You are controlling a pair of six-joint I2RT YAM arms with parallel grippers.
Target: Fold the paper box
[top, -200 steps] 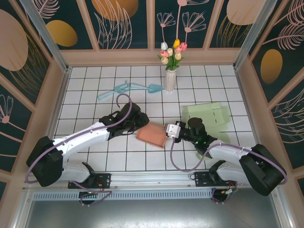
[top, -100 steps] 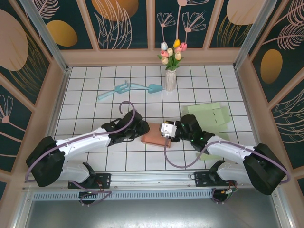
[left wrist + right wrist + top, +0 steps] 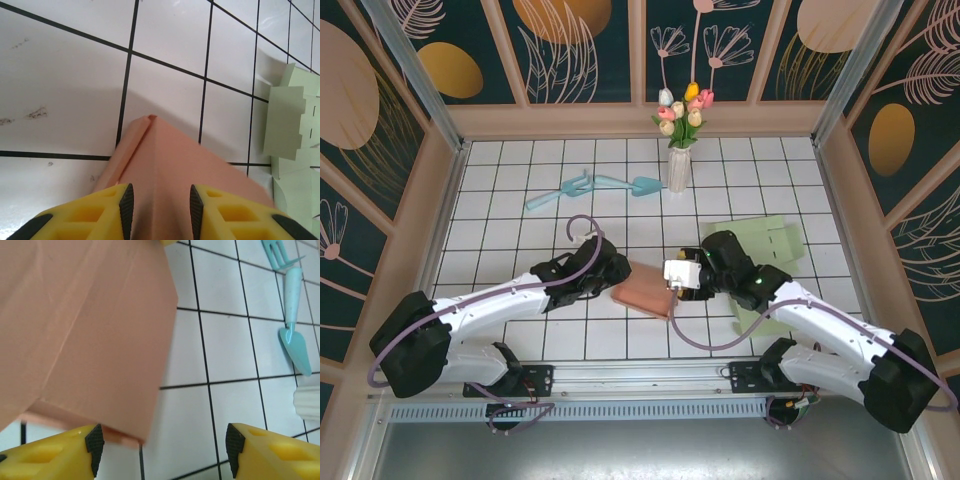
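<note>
The salmon-pink paper box (image 3: 642,295) lies partly folded on the tiled table between both arms. My left gripper (image 3: 611,284) is over its left end. In the left wrist view the box (image 3: 170,160) fills the gap between the yellow fingers (image 3: 110,210), but the left gripper (image 3: 159,207) is part open over it. My right gripper (image 3: 672,288) is at the box's right edge. In the right wrist view it (image 3: 162,445) stands open, with a corner of the box (image 3: 85,325) by its left pad (image 3: 94,442) and bare tile across the rest of the gap.
A flat pale-green paper sheet (image 3: 760,242) lies right of the box, also seen from the left wrist (image 3: 285,125). A white vase of tulips (image 3: 678,165) stands at the back. Light-blue tools (image 3: 595,185) lie left of it; the trowel (image 3: 295,342) is ahead of the right gripper.
My right gripper has gone from shut to open, and the box's right edge is free of its jaws. The box has shifted a little. My left gripper stays part open.
</note>
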